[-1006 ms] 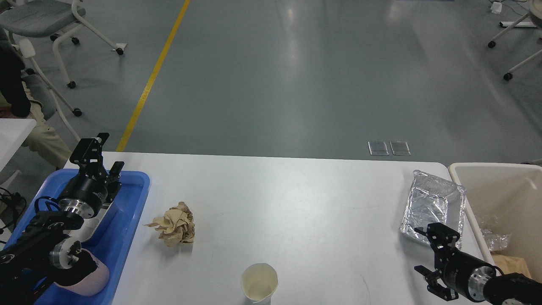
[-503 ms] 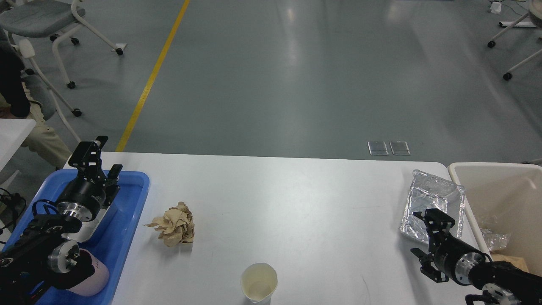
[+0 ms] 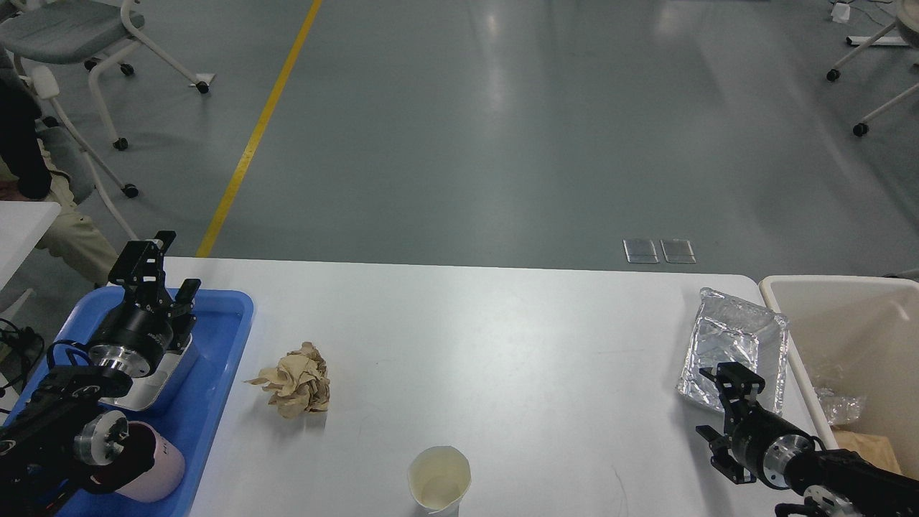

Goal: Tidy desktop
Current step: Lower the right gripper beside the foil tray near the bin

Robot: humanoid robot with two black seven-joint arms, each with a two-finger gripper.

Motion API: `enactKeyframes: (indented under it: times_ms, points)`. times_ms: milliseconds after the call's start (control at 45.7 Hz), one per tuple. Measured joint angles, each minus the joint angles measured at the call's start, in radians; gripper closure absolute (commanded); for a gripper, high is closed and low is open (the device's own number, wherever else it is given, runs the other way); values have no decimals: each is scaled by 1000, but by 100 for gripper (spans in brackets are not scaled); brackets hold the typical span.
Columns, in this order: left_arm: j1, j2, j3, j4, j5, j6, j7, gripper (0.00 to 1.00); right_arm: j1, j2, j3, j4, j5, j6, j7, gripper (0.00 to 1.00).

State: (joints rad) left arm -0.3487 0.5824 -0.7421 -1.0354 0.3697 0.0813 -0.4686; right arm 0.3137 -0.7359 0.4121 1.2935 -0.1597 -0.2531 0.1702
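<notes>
Wide white desktop (image 3: 502,337) spanning the view, still littered. Cream bin (image 3: 847,316) off its right end, blue tray (image 3: 222,345) on its left end. Dented foil tray (image 3: 736,341) near the bin, crumpled brown paper (image 3: 294,379) just beside the blue tray, paper cup (image 3: 439,480) upright at the near edge. Left gripper (image 3: 158,276) above the blue tray, fingers spread, empty. Right gripper (image 3: 729,391) at the foil tray's near rim; fingers spread. Likely hazards: thin foil buckling under a pinch and slipping free; light cup toppling if brushed by a sweeping arm
</notes>
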Motion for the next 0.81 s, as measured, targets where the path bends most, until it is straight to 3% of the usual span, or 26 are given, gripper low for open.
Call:
enactKeyframes:
  times_ms: [88,722,809]
  points:
    - [-1,0,0,0,0,0,-1,4,1,1,-10,1,-32,-19,2,1]
    - [11,0,-2,0,18,0,-14,4,10,-14,2,9,-30,-58,-22,0]
    - [15,0,-2,0,20,1,-15,4,9,-35,-3,14,10,-43,-43,0]
